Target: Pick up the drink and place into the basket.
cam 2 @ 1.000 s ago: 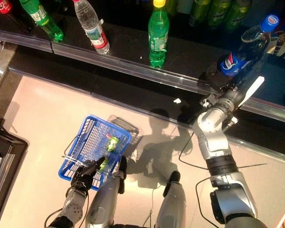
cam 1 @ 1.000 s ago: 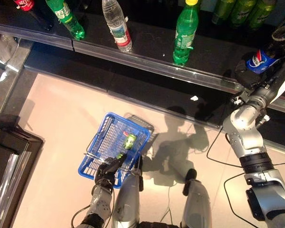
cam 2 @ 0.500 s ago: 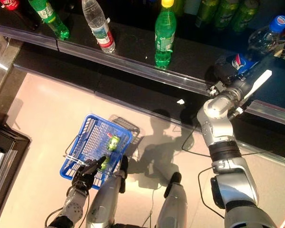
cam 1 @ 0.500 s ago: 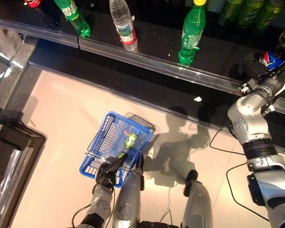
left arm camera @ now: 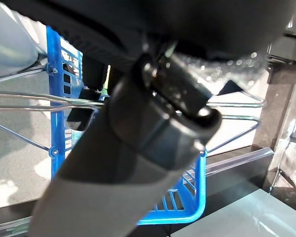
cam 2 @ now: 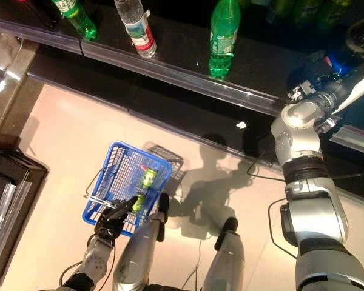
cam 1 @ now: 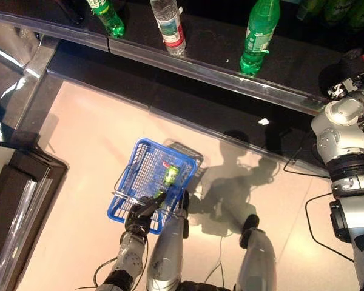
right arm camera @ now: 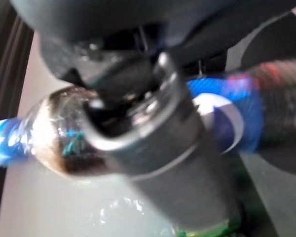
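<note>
Nearest me, my left hand is gripping the wire handle of the blue plastic basket, fingers curled round it; a green drink can is lying inside. Beyond the basket, on the dark glass-edged shelf, my right hand is wrapping a dark cola bottle with a blue label. I am judging a firm, level lift best before swinging it basketward.

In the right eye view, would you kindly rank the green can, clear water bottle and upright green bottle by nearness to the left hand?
1. Green can, in the blue basket beside the left hand.
2. Clear water bottle, on the dark shelf, left.
3. Upright green bottle, on the shelf, further right.
</note>
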`<state>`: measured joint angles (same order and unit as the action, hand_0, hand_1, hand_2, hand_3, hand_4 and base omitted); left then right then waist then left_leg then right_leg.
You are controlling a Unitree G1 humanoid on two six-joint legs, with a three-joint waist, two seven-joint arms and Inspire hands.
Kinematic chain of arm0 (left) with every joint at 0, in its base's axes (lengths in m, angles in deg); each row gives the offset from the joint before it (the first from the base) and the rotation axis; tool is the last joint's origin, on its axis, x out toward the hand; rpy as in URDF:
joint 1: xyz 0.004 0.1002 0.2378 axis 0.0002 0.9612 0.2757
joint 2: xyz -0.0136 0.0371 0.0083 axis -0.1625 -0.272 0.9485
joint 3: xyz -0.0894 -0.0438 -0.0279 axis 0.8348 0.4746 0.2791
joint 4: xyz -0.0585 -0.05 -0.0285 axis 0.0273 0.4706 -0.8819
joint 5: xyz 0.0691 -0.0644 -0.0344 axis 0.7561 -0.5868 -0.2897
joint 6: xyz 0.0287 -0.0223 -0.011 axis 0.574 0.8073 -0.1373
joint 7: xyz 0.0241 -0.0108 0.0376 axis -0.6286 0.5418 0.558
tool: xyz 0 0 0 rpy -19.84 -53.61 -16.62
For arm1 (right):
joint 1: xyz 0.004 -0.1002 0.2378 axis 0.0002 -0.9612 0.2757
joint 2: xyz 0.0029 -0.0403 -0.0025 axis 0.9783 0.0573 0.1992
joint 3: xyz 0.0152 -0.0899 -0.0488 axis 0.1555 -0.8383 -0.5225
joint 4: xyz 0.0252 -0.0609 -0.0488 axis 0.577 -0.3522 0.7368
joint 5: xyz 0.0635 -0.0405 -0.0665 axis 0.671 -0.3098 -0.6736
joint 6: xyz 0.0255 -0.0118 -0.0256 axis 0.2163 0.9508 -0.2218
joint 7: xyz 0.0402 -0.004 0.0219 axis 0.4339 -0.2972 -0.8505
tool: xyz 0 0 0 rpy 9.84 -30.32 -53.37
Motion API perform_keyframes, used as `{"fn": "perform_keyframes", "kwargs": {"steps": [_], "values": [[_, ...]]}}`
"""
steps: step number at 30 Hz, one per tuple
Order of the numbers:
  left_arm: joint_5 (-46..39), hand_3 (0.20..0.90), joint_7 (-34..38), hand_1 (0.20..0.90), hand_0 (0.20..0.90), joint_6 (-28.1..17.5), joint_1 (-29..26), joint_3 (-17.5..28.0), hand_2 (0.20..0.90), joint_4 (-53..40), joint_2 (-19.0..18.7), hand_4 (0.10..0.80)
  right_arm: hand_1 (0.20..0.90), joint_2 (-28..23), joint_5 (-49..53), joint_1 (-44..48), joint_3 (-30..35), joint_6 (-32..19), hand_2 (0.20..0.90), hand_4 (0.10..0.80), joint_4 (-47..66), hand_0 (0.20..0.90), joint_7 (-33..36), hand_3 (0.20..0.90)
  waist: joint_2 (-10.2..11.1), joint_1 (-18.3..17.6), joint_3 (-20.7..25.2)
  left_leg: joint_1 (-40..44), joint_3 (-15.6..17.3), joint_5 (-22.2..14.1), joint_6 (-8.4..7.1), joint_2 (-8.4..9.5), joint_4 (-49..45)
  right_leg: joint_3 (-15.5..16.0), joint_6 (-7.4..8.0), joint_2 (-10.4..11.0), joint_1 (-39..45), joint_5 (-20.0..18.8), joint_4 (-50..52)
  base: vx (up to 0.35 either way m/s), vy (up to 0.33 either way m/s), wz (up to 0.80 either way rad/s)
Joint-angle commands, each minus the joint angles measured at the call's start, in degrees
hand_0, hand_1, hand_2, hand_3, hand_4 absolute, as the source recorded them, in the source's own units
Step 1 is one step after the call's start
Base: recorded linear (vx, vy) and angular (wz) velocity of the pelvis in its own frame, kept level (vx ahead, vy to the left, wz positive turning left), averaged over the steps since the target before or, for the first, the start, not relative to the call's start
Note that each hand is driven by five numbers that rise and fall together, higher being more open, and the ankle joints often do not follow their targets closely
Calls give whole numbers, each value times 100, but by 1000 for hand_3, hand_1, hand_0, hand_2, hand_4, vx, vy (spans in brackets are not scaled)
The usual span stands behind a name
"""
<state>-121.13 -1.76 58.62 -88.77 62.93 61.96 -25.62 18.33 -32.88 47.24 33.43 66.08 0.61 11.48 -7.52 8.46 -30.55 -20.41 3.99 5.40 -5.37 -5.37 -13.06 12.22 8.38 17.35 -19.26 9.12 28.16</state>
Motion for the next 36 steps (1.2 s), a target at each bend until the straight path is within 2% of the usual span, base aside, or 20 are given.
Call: {"fn": "perform_keyframes", "kwargs": {"steps": [1,12,17,21,27,36], "values": [[-21,200,-180,300,300,-96,912,-358,300,-129,-565,100,300,-868,-216,1041,-405,-713,300,100,370,300,-45,200,75,178,75,-22,-338,-707,107,61,-698,286,-372,-78,-151,-498,-274,0,0,0],[-238,200,-344,300,300,-396,967,-144,300,-243,-602,100,300,-869,-250,730,-160,-971,300,100,868,300,-156,200,161,157,75,274,-283,-719,94,35,-591,351,-392,-132,132,-431,-326,-14,-5,1],[-380,200,-340,300,300,-548,960,164,300,-443,-615,100,300,-812,-633,239,163,-898,300,100,1829,300,-144,200,236,73,88,555,-200,-742,51,-44,-601,375,-429,-171,407,-347,-298,-41,-8,3],[-486,200,-373,300,300,-689,1036,441,300,-636,-582,100,300,-694,-843,-283,430,-748,300,100,2842,300,-200,200,311,7,276,804,-152,-765,4,-114,-573,409,-470,-226,681,-255,-324,5,-6,1],[-421,200,-519,300,300,-905,1200,753,300,-1213,-553,100,300,-332,-1093,-1007,648,-589,300,100,4268,300,-844,200,397,-54,621,1189,-105,-662,-40,-186,-428,439,-528,-328,1125,-197,-517,45,-23,-1],[-190,200,-670,300,300,-805,1470,1041,300,-1988,-541,100,300,273,-895,-1969,545,-388,300,100,5590,300,-1835,200,481,-78,1201,1777,-65,-541,-92,-281,-84,426,-583,-532,1807,-112,-912,94,-26,1]]}}
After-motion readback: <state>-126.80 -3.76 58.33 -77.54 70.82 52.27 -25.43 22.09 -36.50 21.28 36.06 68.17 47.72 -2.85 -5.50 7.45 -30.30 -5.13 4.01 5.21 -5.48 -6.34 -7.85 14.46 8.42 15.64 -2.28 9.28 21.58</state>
